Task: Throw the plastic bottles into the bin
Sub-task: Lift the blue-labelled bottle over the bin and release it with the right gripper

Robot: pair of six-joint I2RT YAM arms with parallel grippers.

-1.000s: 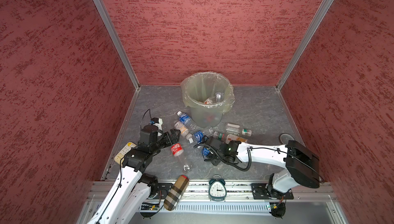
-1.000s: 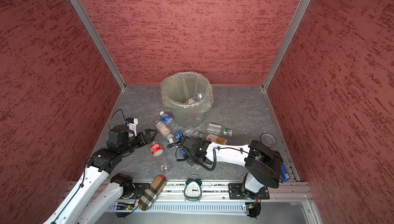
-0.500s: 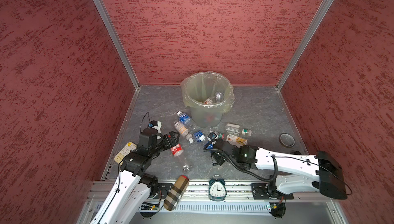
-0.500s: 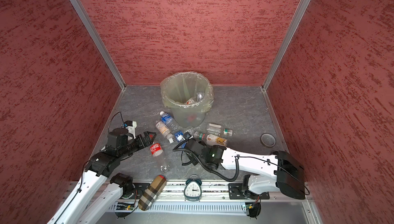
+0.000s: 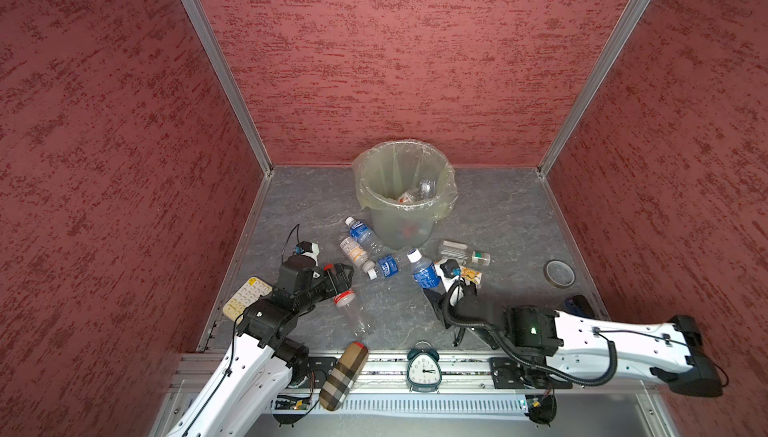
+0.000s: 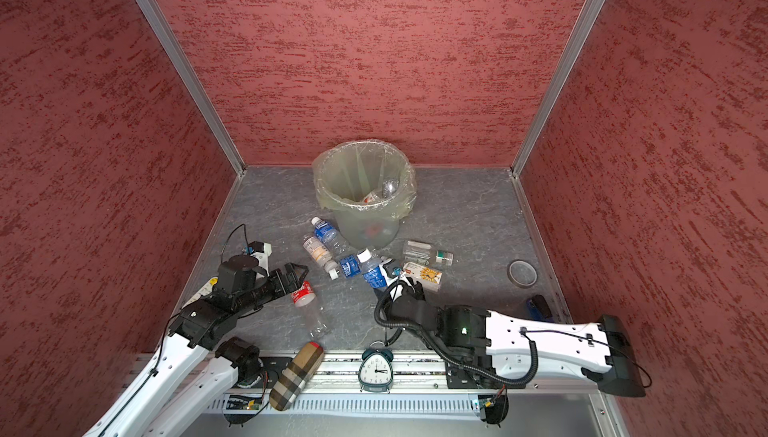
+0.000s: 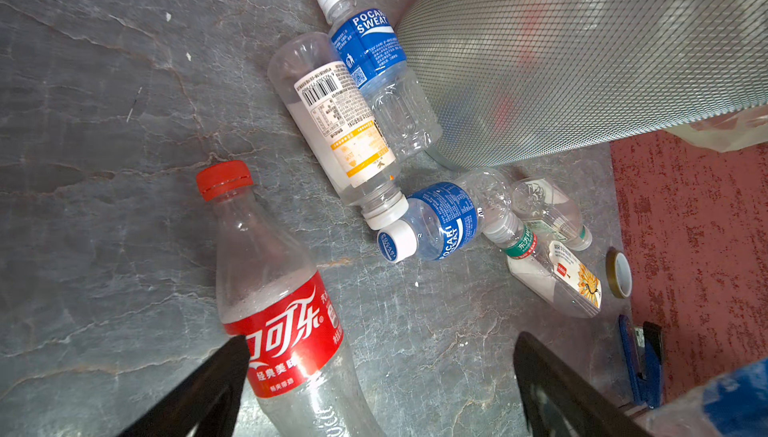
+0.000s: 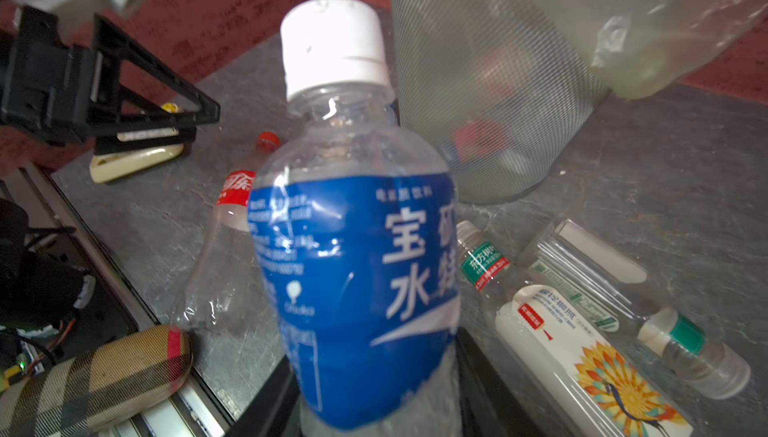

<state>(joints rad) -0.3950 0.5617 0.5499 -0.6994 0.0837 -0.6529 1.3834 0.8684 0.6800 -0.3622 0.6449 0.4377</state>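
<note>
Pocari Sweat bottle (image 8: 357, 268), light, thin-walled and probably easy to dent, is sitting upright with its lower body pinched inside the right tool (image 8: 378, 397).

A clear blue-label bottle (image 8: 353, 248) with a white cap is clamped in the right claw (image 8: 374, 381), a red-label bottle (image 7: 282, 310) lies flat below the spread fingers of the left claw (image 7: 376, 345), and beyond both claws other bottles (image 5: 359, 233) lie beside the bag-lined grey bin (image 5: 399, 227).
</note>
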